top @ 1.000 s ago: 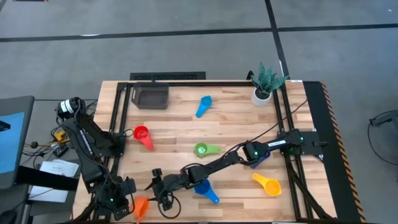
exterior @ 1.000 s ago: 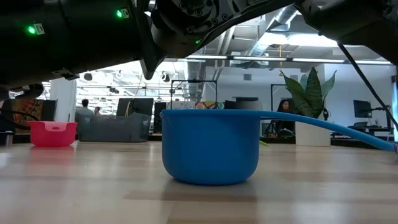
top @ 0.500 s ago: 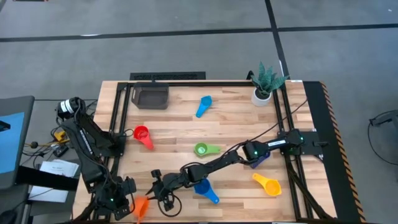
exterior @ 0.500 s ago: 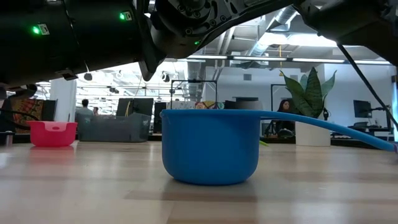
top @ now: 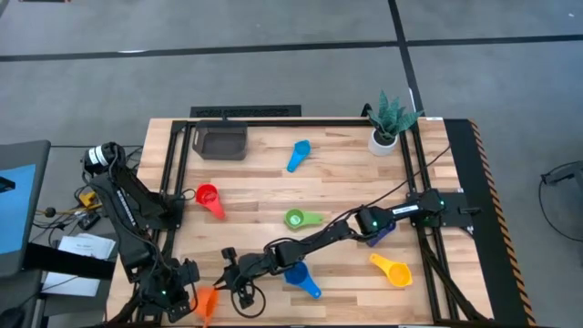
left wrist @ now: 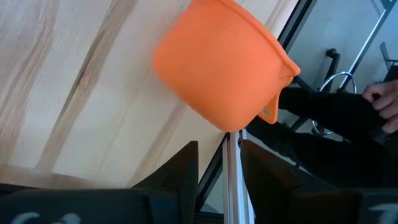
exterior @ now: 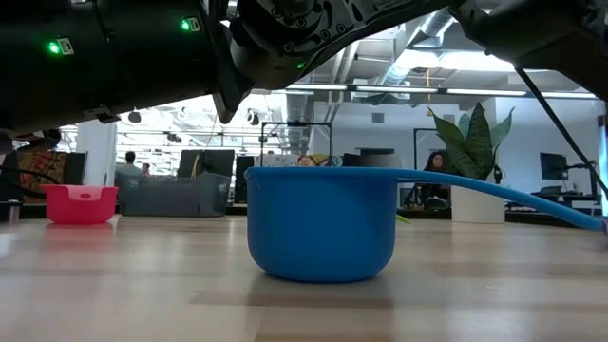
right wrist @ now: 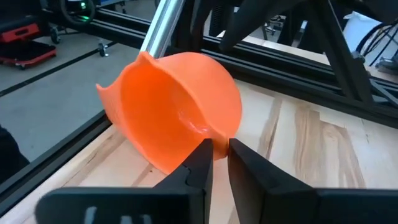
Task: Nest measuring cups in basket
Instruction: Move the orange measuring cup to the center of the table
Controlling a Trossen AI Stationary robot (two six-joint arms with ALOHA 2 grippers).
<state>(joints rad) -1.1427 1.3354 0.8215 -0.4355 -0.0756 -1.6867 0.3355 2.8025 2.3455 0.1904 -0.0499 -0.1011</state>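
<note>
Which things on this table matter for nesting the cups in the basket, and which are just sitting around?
For the job:
orange cup
red cup
green cup
light blue cup
blue cup
yellow cup
basket

Just lying about:
potted plant

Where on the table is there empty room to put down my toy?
Bare wood lies between the basket, light blue cup and red cup, and between the green cup and plant pot. The near edge is crowded: both grippers meet at the orange cup.
</note>
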